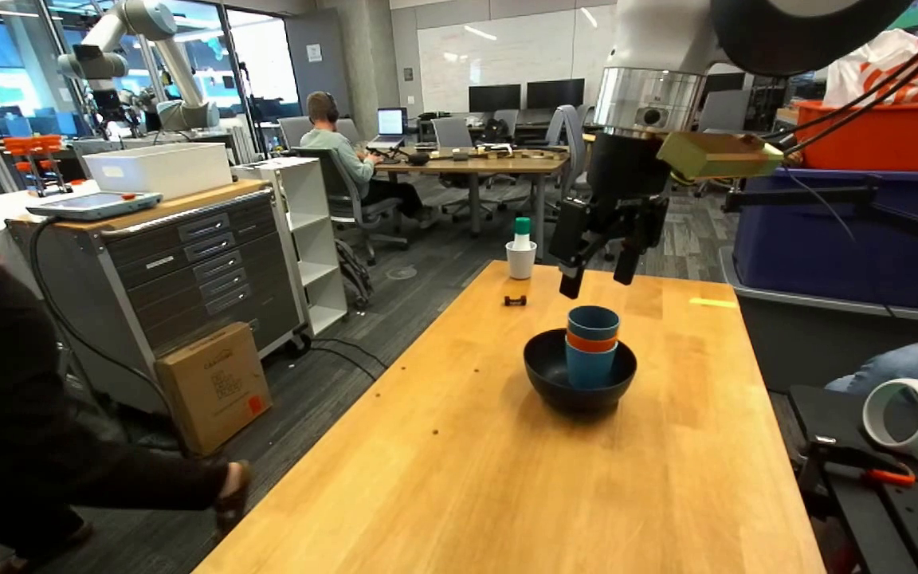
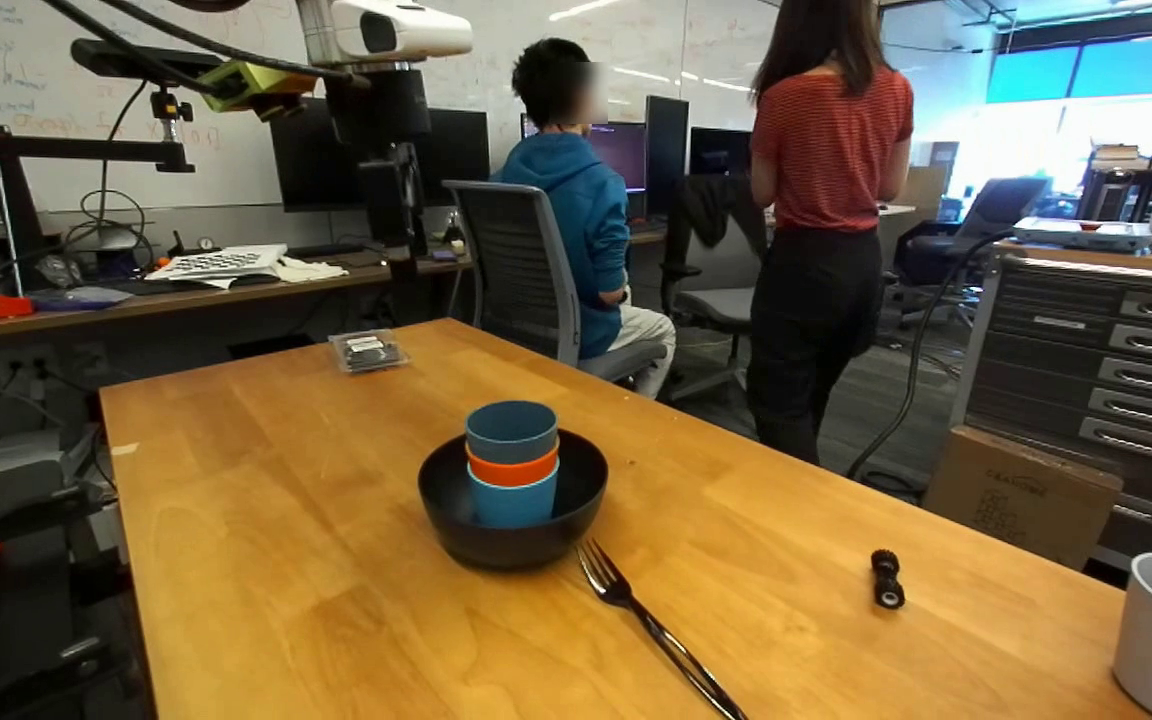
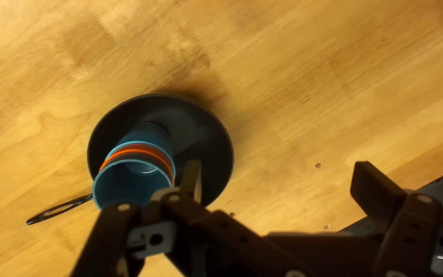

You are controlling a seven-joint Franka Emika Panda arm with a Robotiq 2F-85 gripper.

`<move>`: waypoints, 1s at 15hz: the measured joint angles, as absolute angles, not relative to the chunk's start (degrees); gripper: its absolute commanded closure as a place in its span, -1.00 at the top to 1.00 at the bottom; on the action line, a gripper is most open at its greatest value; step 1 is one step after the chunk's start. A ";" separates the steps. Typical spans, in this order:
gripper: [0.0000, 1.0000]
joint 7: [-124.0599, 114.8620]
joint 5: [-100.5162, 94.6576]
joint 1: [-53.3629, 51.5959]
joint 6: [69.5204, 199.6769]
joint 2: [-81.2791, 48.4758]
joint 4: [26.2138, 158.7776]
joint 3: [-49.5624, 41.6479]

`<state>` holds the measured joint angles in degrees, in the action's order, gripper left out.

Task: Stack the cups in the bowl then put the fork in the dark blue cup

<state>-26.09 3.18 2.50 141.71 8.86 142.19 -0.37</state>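
In the black bowl (image 2: 511, 550), which stands on the wooden table (image 2: 286, 560), the light blue cup (image 2: 514, 502) is the lowest, the orange cup (image 2: 513, 472) sits in it, and the dark blue cup (image 2: 512, 432) is on top, with its mouth upward. The fork (image 2: 644, 617) lies on the table with its tines just beside the bowl; whether they touch it, I cannot tell. In the wrist view the bowl and the cups cover the tines, and only the handle comes out. The gripper (image 1: 598, 283) is above, its fingers wide apart, and one finger (image 3: 191, 181) hides part of the bowl there. Around them are a small black piece (image 2: 887, 579) (its form resembles a dumbbell), a white container (image 1: 521, 263) with a green-capped bottle (image 1: 522, 231) inside, and, near the table's edge, a clear packet (image 2: 368, 351).
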 measured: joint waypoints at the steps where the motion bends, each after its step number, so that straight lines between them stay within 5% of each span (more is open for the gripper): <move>1: 1.00 -25.88 3.18 2.98 141.76 8.49 142.18 -0.85; 15: 1.00 -31.15 3.11 5.92 147.71 7.53 141.93 -1.78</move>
<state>-31.15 3.11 5.92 147.71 7.53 141.93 -1.78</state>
